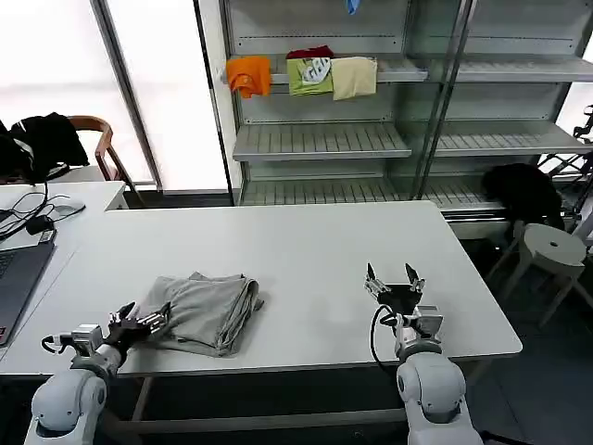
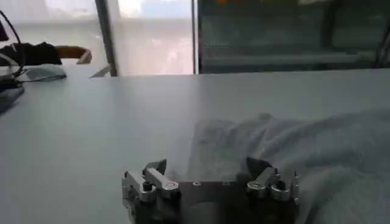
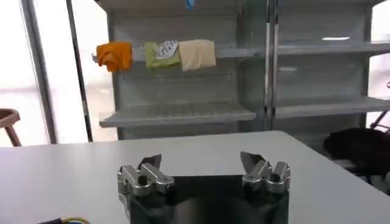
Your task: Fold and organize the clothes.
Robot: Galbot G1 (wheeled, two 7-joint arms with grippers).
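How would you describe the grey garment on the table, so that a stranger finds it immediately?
Look at the long white table in front of the metal shelves. Near its front edge, on the robot's left, lies a folded light grey garment, beside the open left gripper. Unlike the bright cloths on the shelf, it is plain grey.

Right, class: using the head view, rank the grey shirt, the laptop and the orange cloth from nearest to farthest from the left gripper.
1. Grey shirt: on the table, right beside the left gripper.
2. Laptop: on the side desk, to the left.
3. Orange cloth: on the far shelf.
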